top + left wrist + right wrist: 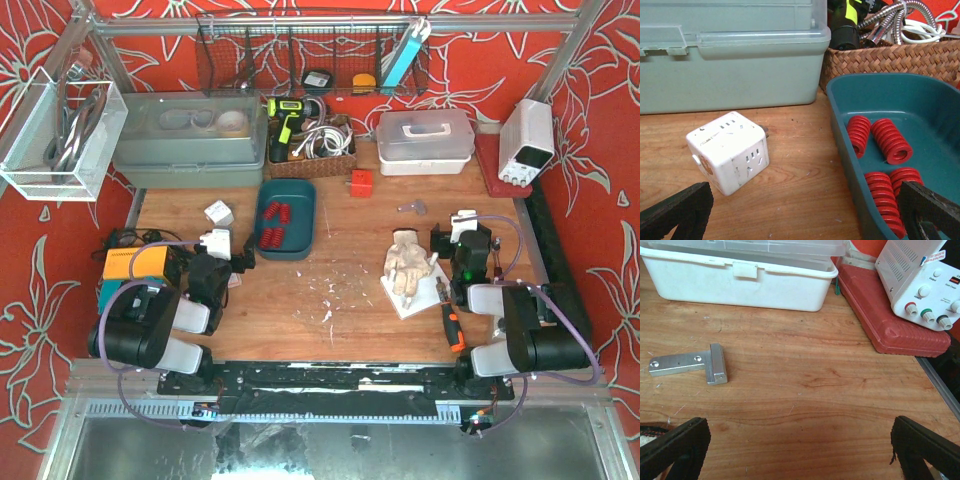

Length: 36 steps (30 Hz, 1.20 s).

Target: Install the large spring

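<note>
Four red springs unpicked, both grippers empty

Top external: teal tray (300, 200) holds the red springs (272, 226); metal bracket (412, 207) lies well apart to its right
Left wrist: left gripper (805, 220) spread wide, grasping nothing, white cube (727, 150) ahead-left. Risk: the springs look alike in size, so the wrong one may get picked; the tray's near wall could snag a finger
Right wrist: right gripper (800, 455) released, empty, bracket ahead-left
</note>
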Each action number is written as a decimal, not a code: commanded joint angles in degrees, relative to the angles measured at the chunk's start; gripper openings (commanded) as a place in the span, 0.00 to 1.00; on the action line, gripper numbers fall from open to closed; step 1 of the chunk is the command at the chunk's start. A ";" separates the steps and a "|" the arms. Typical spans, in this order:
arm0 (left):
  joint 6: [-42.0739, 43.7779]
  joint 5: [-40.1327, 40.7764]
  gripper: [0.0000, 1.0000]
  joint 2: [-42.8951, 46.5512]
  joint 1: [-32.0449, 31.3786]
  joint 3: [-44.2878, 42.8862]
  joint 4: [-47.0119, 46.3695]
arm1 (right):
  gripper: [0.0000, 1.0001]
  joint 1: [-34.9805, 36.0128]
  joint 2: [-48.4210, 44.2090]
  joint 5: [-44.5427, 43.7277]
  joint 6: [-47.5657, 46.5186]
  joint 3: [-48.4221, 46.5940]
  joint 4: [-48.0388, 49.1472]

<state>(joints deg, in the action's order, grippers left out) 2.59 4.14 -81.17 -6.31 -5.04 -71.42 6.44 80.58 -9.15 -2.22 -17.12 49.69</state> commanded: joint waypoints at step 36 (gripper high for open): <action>-39.09 -24.64 1.00 43.32 0.24 -21.62 63.76 | 0.99 0.85 -39.33 6.89 41.82 -23.42 -74.07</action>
<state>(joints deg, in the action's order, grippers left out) -30.41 -5.08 -40.62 -6.31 -30.61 -8.51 7.38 42.65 -4.12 30.59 -40.10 -12.88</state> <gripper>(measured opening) 0.999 0.989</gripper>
